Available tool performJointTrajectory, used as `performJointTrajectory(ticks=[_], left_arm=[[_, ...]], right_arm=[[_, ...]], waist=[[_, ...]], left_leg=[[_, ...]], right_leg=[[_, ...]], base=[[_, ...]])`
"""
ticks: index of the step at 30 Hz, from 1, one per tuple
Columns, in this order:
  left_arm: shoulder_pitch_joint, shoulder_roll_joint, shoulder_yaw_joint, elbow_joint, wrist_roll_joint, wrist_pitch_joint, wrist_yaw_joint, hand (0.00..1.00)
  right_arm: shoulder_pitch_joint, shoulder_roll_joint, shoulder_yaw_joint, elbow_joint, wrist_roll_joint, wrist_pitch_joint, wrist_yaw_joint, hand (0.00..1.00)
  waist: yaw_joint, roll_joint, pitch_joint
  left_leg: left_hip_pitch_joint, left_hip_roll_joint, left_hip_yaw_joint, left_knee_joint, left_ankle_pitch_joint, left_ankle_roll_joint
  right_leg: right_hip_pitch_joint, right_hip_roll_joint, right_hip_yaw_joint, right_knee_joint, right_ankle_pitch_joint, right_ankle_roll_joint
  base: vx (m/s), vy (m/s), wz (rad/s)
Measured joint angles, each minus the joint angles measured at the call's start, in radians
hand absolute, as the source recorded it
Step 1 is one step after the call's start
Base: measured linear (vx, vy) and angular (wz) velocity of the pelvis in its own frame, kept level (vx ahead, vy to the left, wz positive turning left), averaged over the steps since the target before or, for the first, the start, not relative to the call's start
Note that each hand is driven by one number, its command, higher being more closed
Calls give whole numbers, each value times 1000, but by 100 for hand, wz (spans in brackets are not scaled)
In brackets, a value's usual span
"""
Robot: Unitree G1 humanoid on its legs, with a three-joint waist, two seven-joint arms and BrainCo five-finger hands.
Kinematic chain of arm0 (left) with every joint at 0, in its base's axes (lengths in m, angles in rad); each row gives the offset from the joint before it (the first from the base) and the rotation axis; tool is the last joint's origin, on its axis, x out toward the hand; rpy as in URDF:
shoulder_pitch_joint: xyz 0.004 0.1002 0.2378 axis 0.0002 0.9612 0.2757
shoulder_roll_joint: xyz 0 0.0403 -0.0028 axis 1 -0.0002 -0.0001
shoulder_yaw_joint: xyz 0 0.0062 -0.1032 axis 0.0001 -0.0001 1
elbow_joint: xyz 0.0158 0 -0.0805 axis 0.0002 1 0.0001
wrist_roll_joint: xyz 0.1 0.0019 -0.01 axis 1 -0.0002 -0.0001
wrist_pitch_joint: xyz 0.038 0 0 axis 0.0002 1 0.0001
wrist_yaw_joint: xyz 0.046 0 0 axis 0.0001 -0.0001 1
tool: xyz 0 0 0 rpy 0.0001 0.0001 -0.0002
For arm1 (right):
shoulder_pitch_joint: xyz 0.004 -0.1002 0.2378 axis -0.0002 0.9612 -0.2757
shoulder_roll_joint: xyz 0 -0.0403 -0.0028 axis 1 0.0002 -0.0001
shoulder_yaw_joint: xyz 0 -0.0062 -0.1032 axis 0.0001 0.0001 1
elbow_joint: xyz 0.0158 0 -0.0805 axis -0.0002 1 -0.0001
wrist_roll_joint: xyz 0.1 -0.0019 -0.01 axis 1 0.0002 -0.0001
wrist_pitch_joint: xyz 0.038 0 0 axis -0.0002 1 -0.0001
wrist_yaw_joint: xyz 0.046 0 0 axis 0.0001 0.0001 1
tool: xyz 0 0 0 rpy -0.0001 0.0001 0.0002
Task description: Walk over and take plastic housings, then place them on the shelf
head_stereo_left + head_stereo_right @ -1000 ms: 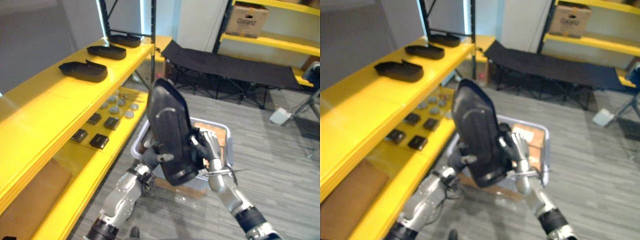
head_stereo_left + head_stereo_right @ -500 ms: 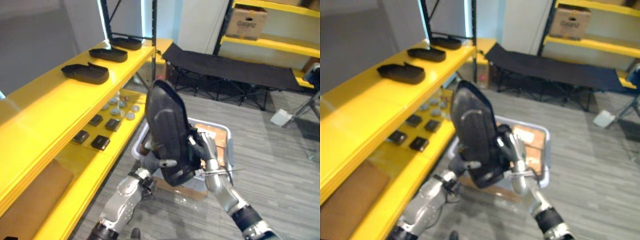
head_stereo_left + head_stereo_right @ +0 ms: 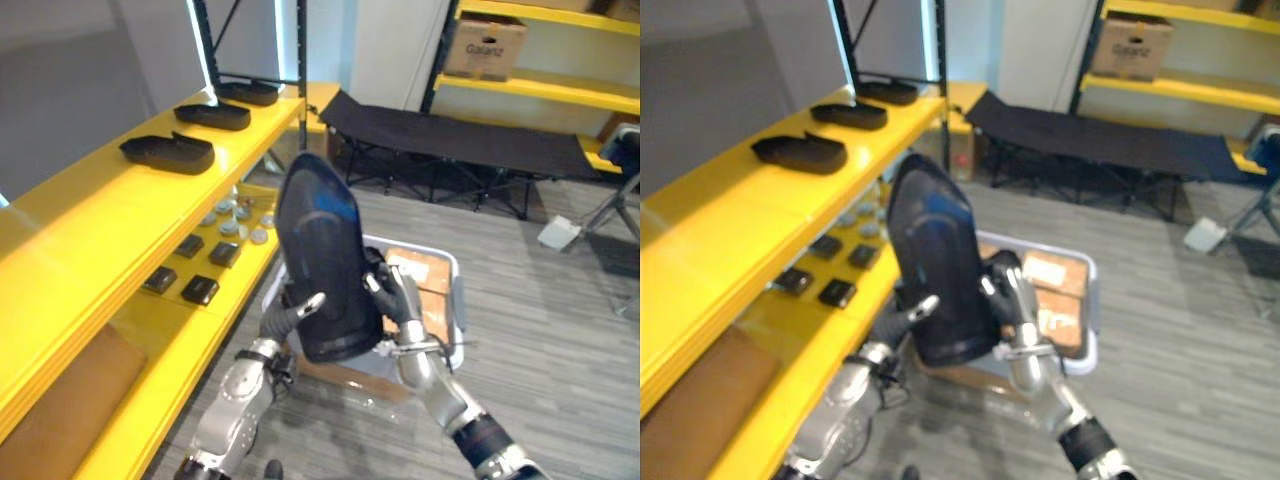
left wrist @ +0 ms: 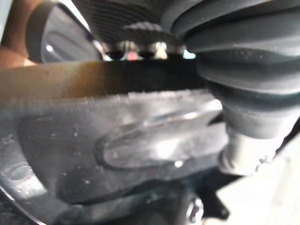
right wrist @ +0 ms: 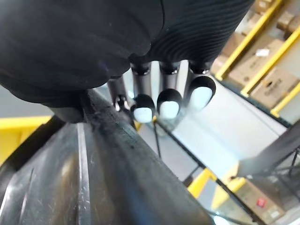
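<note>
- The left hand is gripping the left edge of a large black plastic housing that has a rounded, pointed top. One silver finger is lying across its front face and the rest of the hand is reaching behind it.
- The right hand is gripping the opposite edge. In the right wrist view its pale-tipped fingers are curling over the rim of the housing, so both hands are clamped on this one part.
- The housing is standing almost upright in the air between the two hands, in front of the robot, beside the shelf and above the bin.
- Behind and below the housing, a pale grey plastic bin is sitting low by the floor. Brown cardboard pieces with white labels are lying inside it.
- On the robot's left, a long yellow metal shelf is running away from the camera.
- Three more flat black plastic housings are lying in a row on its upper board, well apart: the near one, the middle one and the far one.
- On the lower board, four small black square parts are lying in two pairs. Past them are several small grey round discs, which I cannot count with certainty.
- The floor is showing grey wood-look planks.
- Farther back, a black folding cot is standing before a second yellow rack, which is carrying several brown cardboard boxes.
</note>
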Motion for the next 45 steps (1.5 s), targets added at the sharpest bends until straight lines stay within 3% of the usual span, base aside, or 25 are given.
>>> performJointTrajectory(ticks=[7,8,13,17,19,21,24,26,29,32,37,39,42,45], left_arm=[[15,0,10,0,-145,-19,2,100],[15,0,11,0,-152,-19,2,100],[16,-1,24,0,-172,-22,3,100],[18,-5,37,-19,-179,-52,5,100],[22,-5,45,-46,-173,-66,7,100],[32,-19,68,-120,-127,-110,11,100],[32,-53,102,-138,-94,-139,20,100],[33,-75,136,-139,-60,-143,52,100],[58,-82,243,-137,-9,-161,132,100],[75,-83,302,-134,36,-184,181,100],[100,-100,349,-135,98,-266,206,100],[104,-122,362,-135,105,-296,206,100],[124,-124,363,-135,105,-310,200,100],[159,-132,367,-135,107,-312,199,100]], right_arm=[[12,10,17,-24,1,-20,2,100],[12,10,19,-24,2,-21,2,0],[24,10,38,-33,43,-65,17,0],[49,11,73,-87,158,-119,59,0],[57,13,77,-139,203,-119,87,0],[75,20,73,-264,279,-119,153,0],[81,23,56,-334,286,-119,205,0],[89,19,36,-377,297,-119,223,0],[122,22,-97,-512,382,-116,237,0],[176,21,-218,-547,448,-96,243,0],[291,72,-326,-525,677,-1,310,0],[350,111,-372,-443,766,46,359,0],[410,131,-407,-319,793,95,402,0],[444,142,-441,-225,816,101,441,0]], waist=[[-3,2,-1],[-3,2,-1],[-3,6,-4],[-1,8,-5],[-1,7,-5],[-1,7,-5],[-2,6,-6],[-2,6,-6],[-7,5,-7],[-8,-1,-11],[-18,-2,-12],[-36,-3,-12],[-51,0,-13],[-64,5,-13]], left_leg=[[2,0,4,0,0,0],[2,0,5,0,0,0],[2,1,5,0,-1,-1],[2,1,5,0,-1,-1],[2,1,5,0,-1,-1],[5,1,6,0,-1,-1],[12,2,9,0,-1,-1],[16,3,14,0,-1,-1],[25,8,37,-1,-13,-3],[24,9,43,-1,-14,-2],[23,11,62,-1,-16,-3],[23,11,65,-1,-17,-3],[23,15,77,-1,-19,-7],[23,17,94,-1,-25,-8]], right_leg=[[-2,0,4,1,-1,-1],[-2,0,4,1,-1,-1],[-2,0,4,1,-1,-2],[-2,0,3,0,-1,-3],[-2,0,3,0,-1,-3],[0,0,4,0,-1,-3],[4,0,8,1,-1,-3],[5,0,13,1,-1,-3],[0,2,29,0,-4,1],[-6,1,33,0,-5,1],[-19,2,52,-1,-3,0],[-19,1,54,0,-1,-2],[-23,2,63,-1,3,1],[-30,3,79,-4,7,7]], base=[[0,0,0],[0,0,0],[0,0,0],[0,0,0],[0,0,0],[0,0,0],[0,0,-1],[-4,1,-11],[-22,2,-17],[-12,3,-8],[11,1,-10],[28,-4,-5],[35,-8,-9],[29,0,-17]])
